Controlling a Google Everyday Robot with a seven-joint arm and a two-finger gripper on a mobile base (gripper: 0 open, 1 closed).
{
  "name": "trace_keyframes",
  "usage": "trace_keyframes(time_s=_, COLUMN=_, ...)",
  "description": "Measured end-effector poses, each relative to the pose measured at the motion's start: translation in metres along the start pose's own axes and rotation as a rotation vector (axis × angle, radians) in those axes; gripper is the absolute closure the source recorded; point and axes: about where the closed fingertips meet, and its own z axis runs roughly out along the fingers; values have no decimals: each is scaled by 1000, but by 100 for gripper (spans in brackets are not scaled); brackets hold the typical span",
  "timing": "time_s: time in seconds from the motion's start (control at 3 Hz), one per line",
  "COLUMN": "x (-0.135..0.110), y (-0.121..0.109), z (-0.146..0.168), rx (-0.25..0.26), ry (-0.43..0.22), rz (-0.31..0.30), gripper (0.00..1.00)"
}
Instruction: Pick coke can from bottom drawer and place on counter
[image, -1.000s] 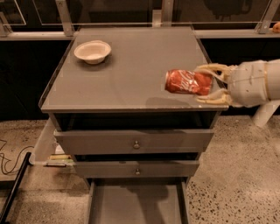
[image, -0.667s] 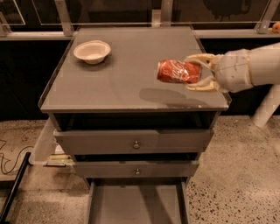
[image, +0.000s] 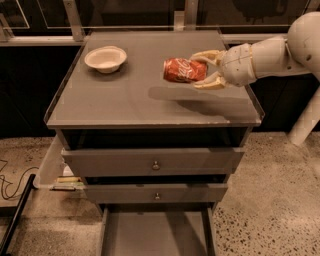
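From my station the biggest thing on screen is the boxy grey cabinet (image: 155, 160), standing on a speckled stone floor (image: 270, 200). Its top, the large flat grey matte counter (image: 125, 102), has a thin clear raised rim around it. Below the counter sit two upper grey drawers, each with a small round knob, both slightly pulled out. Under them the shallow grey bottom drawer (image: 155, 235) is pulled well out, and the part of its flat floor that I can see is bare.

The robot's bulky off-white arm (image: 272, 50) reaches in from the right, over the counter's right side. At its end, the cream two-finger gripper (image: 199, 70) is over the right-centre of the counter, its fingers clamped around one end of the small red-orange coke can with white lettering (image: 182, 70). The can lies sideways, its free end pointing left. A shadow falls on the counter below and to the right of it, so it looks to be held just clear of the surface, though I can't be sure from this angle.

A round white shallow bowl (image: 105, 58) sits on the counter's back-left area, well apart from the can.
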Motion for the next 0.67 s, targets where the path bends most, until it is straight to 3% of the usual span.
trace_keyframes(time_s=0.67, x=33, y=-7, z=41, rx=-42, ry=55, rz=241, gripper=100)
